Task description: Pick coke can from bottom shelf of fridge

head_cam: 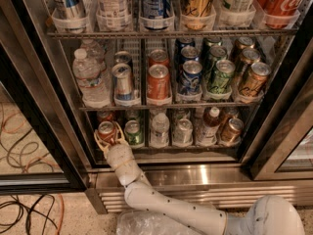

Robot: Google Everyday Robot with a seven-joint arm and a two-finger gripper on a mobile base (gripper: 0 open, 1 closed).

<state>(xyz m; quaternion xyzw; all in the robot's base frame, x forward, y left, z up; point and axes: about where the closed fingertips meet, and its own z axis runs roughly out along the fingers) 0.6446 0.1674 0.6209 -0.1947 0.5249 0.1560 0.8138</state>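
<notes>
While six drinks front the bottom shelf point(195, 149) of the fridge point(205, 174), the one gripper point(108, 137) is closing on the single coke can point(105, 129), leftmost, between its jaws.

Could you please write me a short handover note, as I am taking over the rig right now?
Gripper: inside the fridge, at the coke can; this view does not confirm a grasp.
Coke can: upright in the leftmost lane of the bottom shelf, beside a green can.
Done: approach to the can.
Left: confirm the grasp, then draw the can out over the front rail and clear of the fridge.
</notes>
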